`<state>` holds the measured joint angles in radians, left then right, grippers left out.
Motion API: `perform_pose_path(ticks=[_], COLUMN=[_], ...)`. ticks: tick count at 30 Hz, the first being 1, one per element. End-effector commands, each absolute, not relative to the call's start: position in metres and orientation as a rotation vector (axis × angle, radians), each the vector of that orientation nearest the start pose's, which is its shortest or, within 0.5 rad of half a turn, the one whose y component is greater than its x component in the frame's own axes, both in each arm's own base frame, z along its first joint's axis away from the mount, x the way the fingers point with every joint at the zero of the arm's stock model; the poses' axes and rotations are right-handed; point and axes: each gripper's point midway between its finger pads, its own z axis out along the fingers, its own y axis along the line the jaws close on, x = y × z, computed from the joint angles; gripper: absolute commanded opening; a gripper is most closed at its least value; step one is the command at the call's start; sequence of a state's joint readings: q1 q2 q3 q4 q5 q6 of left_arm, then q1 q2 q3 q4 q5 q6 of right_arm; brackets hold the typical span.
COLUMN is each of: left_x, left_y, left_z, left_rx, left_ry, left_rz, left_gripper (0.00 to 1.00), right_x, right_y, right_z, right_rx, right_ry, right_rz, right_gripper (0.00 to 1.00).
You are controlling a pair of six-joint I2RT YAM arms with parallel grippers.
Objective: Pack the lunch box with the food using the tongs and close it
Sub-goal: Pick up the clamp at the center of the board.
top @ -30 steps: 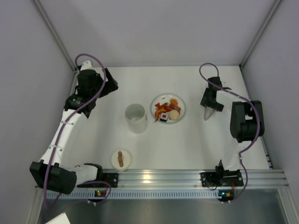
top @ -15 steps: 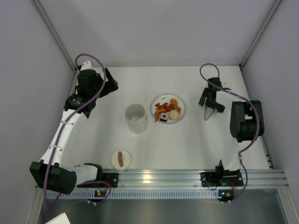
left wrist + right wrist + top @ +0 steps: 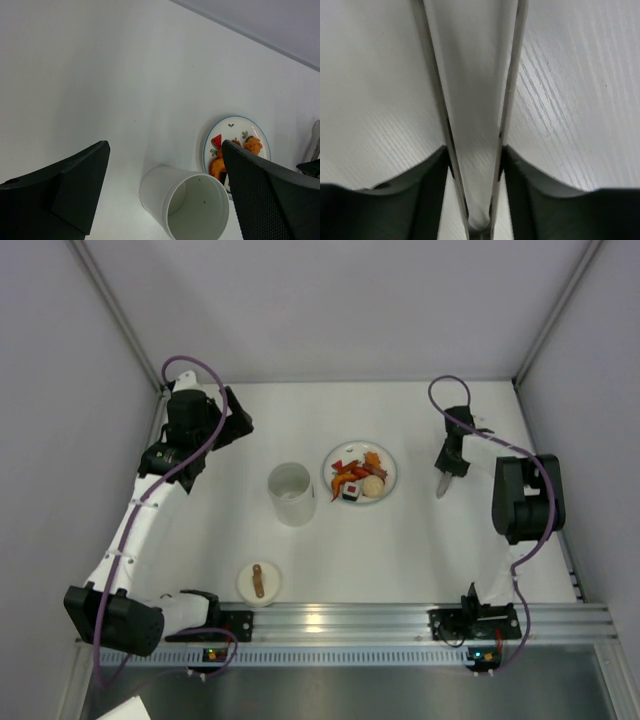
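Observation:
The tongs [image 3: 441, 484] lie on the table at the right, tips toward the near edge. My right gripper [image 3: 448, 462] is down over them. In the right wrist view its dark fingers [image 3: 432, 192] press on both slim metal arms of the tongs [image 3: 507, 100], so my right gripper [image 3: 475, 162] is shut on them. The food [image 3: 356, 478], orange and red strips, a beige ball and a sushi cube, sits on a plate [image 3: 386, 459]. The lunch box [image 3: 291, 492] stands open left of the plate, and its lid [image 3: 258, 581] lies near the front rail. My left gripper [image 3: 232, 416] hangs open at the back left.
From the left wrist, the empty lunch box [image 3: 187, 207] shows below my open left gripper [image 3: 165, 150], with the plate [image 3: 207, 145] and the food [image 3: 251, 145] to its right. White walls close the table at back and sides, and a metal rail [image 3: 330, 620] runs along the front.
My right gripper's jaws spread wide and then closed in on the tongs, squeezing their arms closer together. The left arm, lunch box, lid and plate have not moved.

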<state>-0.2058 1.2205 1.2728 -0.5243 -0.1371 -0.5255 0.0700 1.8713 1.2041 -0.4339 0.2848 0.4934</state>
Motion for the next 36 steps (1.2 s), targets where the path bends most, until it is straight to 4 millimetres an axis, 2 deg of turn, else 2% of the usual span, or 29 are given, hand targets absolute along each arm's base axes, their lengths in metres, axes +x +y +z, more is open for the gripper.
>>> perform_pose_path(ticks=[1, 4, 6, 17, 29, 35, 36], left_x=[0.37, 0.37, 0.37, 0.369, 0.37, 0.369, 0.369], left_y=[-0.076, -0.077, -0.077, -0.078, -0.079, -0.08, -0.08], left_z=[0.292, 0.292, 0.292, 0.294, 0.292, 0.291, 0.292], left_rx=[-0.405, -0.404, -0.405, -0.404, -0.405, -0.404, -0.403], left_ry=[1.998, 1.999, 1.999, 1.994, 1.999, 2.001, 1.999], left_rz=[-0.333, -0.339, -0.341, -0.347, -0.352, -0.357, -0.359], left_gripper=[0.99, 0.99, 0.99, 0.99, 0.99, 0.99, 0.99], right_x=[0.395, 0.392, 0.392, 0.392, 0.383, 0.377, 0.374], right_y=[-0.002, -0.001, 0.0, 0.012, 0.032, 0.062, 0.072], right_z=[0.007, 0.01, 0.016, 0.09, 0.129, 0.162, 0.167], right_rx=[0.634, 0.63, 0.626, 0.526, 0.425, 0.319, 0.283], right_ry=[2.577, 2.575, 2.563, 2.447, 2.407, 2.363, 2.362], right_rz=[-0.216, -0.209, -0.206, -0.173, -0.136, -0.084, -0.079], right_gripper=[0.34, 0.25, 0.25, 0.43, 0.47, 0.49, 0.5])
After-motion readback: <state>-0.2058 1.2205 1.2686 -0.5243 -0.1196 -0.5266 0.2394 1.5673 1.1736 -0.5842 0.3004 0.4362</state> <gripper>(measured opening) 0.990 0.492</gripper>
